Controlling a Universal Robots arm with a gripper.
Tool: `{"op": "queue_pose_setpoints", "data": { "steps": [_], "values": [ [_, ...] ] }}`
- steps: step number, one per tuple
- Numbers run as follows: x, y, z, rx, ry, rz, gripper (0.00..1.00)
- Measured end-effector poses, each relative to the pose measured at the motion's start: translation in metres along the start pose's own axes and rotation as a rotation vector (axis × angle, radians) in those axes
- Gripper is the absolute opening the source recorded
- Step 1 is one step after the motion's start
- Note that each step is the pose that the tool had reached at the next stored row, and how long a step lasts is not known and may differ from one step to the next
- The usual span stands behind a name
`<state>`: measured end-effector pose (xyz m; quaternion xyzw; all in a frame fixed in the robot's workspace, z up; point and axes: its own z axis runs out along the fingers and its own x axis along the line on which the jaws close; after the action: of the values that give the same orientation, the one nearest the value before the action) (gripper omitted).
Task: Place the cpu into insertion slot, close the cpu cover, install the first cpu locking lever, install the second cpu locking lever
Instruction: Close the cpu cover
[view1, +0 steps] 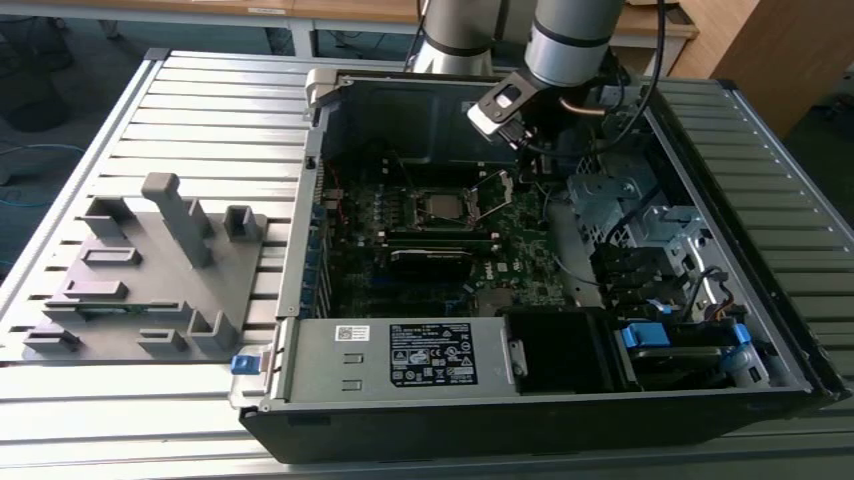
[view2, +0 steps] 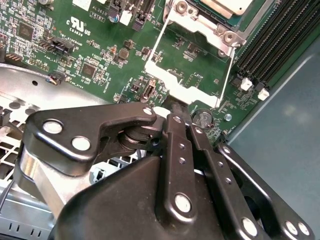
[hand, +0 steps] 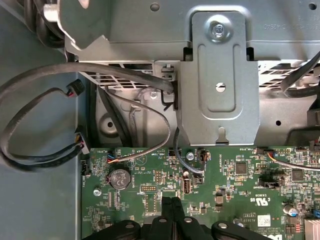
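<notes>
Closest to the wrist cameras, we see the gripper (view2: 181, 119): matte black linkage bars studded with bright rivets. Its two fingers are pressed flat together with nothing between them, and the tips sit close over the green circuit board (view2: 100, 60). Just beyond the tips stands the cpu cover (view2: 187, 92), a thin silvery frame with a square cut-out, tilted up and open on its hinge. One thin wire lever (view2: 229, 70) runs along its side and looks unlatched. Past the cover, the cpu (view1: 442, 208) appears to sit in the insertion slot (view1: 418, 208) with its flat grey metal face up. It lies near the middle of the board inside the open computer case (view1: 534, 430), which rests on the slatted metal desk (view1: 200, 110).

We judge the step in hand to be closing the cover. To do it well, we would use the joined fingertips as one blunt pusher against the cover's free edge. We would press squarely so the thin plate swings on its hinge rather than twisting, and keep clear of the springy wire and the small soldered parts beside it. The sheet metal looks slick, so contact near the middle of that edge should slip least.
</notes>
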<state>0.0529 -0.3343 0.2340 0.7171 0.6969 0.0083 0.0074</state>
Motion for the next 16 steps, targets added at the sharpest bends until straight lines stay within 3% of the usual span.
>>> {"op": "queue_pose_setpoints", "data": {
  "steps": [7, 16],
  "values": [
    [0.0, 0.0, 0.0002, 0.0, 0.0001, 0.0, 0.1],
    [0.0001, 0.0001, -0.0049, 0.0, 0.0003, 0.0, 0.1]
  ]
}}
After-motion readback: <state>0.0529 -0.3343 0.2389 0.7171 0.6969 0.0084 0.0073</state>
